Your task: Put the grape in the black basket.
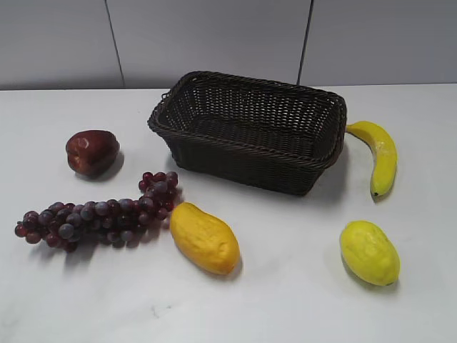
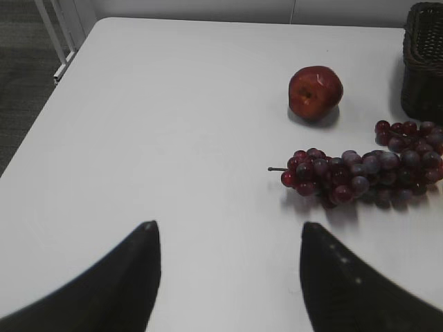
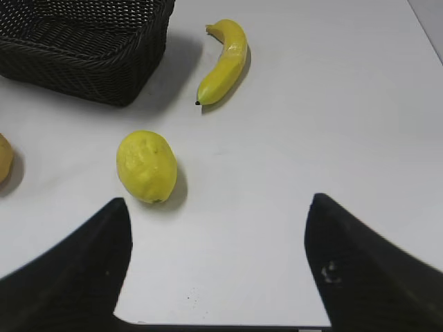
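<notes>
Nearest us, both end effectors, left [image 2: 228, 277] and right [image 3: 218, 270], hang spread apart and empty, since the grape [image 2: 360, 176] lies on the bench [image 1: 285, 300] just left-front of the black basket [image 1: 250, 128], awaiting pickup.

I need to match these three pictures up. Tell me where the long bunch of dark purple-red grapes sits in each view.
Exterior view: the long bunch of dark purple-red grapes lies at lower left, below the dark red apple.
Left wrist view: right of centre, running off the right edge.
Right wrist view: not in it.
Shared landmark: the dark woven wicker basket shows in all three.
</notes>
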Robot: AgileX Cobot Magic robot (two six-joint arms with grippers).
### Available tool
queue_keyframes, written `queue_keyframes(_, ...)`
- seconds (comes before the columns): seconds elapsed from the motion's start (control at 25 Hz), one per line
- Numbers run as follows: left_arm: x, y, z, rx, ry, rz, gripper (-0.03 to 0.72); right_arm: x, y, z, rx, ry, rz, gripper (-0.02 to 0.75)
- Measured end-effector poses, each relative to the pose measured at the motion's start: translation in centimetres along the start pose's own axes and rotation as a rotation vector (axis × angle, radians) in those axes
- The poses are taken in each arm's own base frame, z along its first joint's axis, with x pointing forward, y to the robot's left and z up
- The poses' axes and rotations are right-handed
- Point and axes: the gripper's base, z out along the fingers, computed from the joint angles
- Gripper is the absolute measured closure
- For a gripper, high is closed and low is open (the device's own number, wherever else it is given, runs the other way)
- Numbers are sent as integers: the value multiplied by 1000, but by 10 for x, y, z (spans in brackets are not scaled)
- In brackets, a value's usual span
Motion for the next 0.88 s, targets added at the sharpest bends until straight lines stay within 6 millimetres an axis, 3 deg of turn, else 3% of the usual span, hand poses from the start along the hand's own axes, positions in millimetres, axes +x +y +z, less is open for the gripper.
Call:
queue_keyframes(0.52, -4, -1, -4, 10, -20, 9, 98, 0, 0, 0, 0, 0, 1, 147)
queue_keyframes(0.68, -23, 0, 1, 25, 36, 75, 98, 0, 0, 0, 0, 0, 1, 147)
queue_keyframes(0.88, -55, 2, 32, 61, 176, 165, 99, 0, 0, 0, 0, 0, 1, 147)
